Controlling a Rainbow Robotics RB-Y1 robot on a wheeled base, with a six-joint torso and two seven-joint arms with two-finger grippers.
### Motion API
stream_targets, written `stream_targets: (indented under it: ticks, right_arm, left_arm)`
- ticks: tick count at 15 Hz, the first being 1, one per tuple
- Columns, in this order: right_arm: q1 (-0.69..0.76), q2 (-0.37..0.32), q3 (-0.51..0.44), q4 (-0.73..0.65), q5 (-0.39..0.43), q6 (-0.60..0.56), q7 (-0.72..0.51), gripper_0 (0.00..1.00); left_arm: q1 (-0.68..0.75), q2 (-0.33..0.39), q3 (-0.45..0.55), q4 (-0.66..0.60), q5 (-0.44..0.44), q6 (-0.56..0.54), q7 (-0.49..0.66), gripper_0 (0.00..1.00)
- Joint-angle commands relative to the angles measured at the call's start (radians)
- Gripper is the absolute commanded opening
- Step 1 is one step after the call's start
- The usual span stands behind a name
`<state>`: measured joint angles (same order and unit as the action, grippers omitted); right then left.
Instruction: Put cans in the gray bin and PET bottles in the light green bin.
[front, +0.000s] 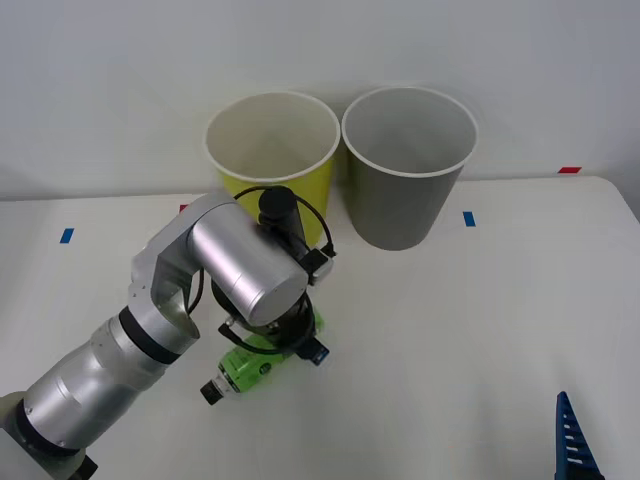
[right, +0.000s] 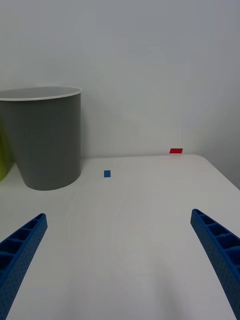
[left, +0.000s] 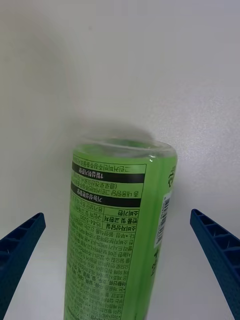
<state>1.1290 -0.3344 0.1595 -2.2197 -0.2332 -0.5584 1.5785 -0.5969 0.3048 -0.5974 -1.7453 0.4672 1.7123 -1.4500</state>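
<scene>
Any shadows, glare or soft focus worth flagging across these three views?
Front view: even light, a soft shadow under the left gripper and PET bottle. Left wrist view: a glare streak on the bottle's clear end, its label print legible. Right wrist view: the gray bin is sharp, with a faint shadow at its base.

The white counter (front: 480, 330) is occupied by the gray bin (front: 408, 170); the light green bin (front: 272, 150) is stood just beside it, the PET bottle (front: 245, 365) laid nearer, blue tape (front: 469, 218) beside it.
</scene>
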Motion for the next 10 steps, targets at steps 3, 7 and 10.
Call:
stream_targets:
  ticks: [3,7,10]
  right_arm:
    - [0.0,0.0,0.0,0.0,0.0,0.0,0.0,1.0]
    - [0.0,0.0,0.0,0.0,0.0,0.0,0.0,1.0]
    - [0.0,0.0,0.0,0.0,0.0,0.0,0.0,1.0]
  left_arm:
    - [0.0,-0.021,-0.001,0.047,-0.002,-0.039,-0.003,1.0]
    - [0.0,-0.05,0.001,0.096,-0.035,-0.071,-0.003,1.0]
    - [0.0,-0.056,0.002,0.121,-0.052,-0.074,-0.006,1.0]
